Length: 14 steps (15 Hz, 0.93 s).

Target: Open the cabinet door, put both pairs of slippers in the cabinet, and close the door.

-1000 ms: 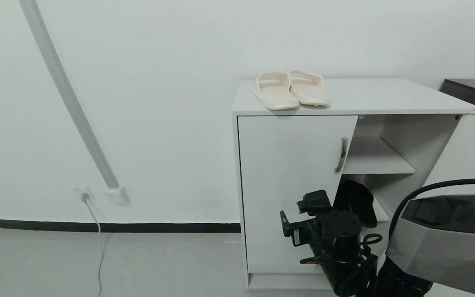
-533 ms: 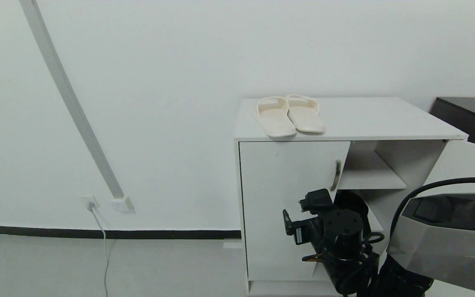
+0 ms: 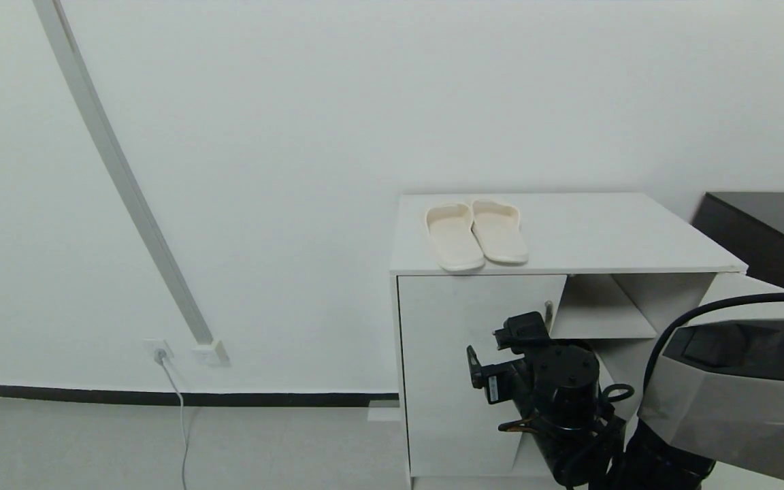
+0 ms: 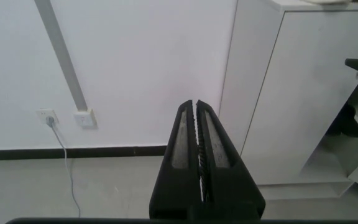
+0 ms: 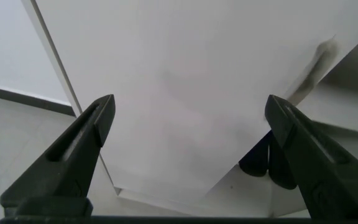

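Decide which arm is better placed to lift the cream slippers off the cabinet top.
Right, probably: the right tool is open, facing the cabinet door just below the cream slippers; the left tool is shut and farther off.

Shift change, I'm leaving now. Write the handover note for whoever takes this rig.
Left gripper: shut, empty, clear of the cabinet.
Right gripper: open, empty, facing the closed left door.
Cream slippers: on the cabinet top.
Black slippers: inside the open right side, low down.
Done: door opened, black pair in.
Left: put cream pair in, close door.
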Available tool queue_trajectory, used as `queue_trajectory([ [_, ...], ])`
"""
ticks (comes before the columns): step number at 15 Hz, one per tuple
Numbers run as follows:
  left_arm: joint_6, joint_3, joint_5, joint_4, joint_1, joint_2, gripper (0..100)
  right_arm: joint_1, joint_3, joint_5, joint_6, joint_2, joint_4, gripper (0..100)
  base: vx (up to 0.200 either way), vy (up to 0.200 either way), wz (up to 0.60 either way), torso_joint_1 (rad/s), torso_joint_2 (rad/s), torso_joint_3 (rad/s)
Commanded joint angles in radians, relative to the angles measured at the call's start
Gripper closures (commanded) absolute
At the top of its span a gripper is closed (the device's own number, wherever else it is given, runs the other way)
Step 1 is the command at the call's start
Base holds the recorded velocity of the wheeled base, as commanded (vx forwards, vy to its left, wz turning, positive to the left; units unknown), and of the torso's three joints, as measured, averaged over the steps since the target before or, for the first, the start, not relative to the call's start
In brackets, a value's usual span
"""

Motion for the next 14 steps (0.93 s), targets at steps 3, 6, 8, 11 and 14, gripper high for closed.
queue_trajectory([
  [3, 0.000, 0.000, 0.000, 0.000, 0.000, 0.001, 100, 0.000, -0.001, 0.000, 0.001, 0.002, 0.000, 0, 0.000, 0.000, 0.00, 0.245, -0.57, -0.330],
  [6, 0.000, 0.000, 0.000, 0.000, 0.000, 0.001, 100, 0.000, 0.000, 0.004, 0.001, 0.008, 0.000, 0, 0.000, 0.000, 0.00, 0.261, -0.60, -0.334],
  [8, 0.000, 0.000, 0.000, 0.000, 0.000, 0.001, 100, 0.000, 0.002, 0.006, 0.001, 0.008, -0.008, 0, 0.000, 0.000, 0.00, 0.215, -0.49, -0.268],
  [11, 0.002, 0.000, -0.001, 0.000, 0.000, 0.001, 100, -0.004, 0.012, 0.029, -0.013, 0.031, -0.059, 0, 0.000, 0.000, 0.00, 0.145, -0.31, -0.170],
  [14, 0.008, 0.002, -0.001, 0.000, 0.000, 0.001, 100, -0.013, -0.007, 0.027, -0.067, 0.038, -0.123, 0, 0.000, 0.000, 0.00, 0.000, 0.00, 0.000],
])
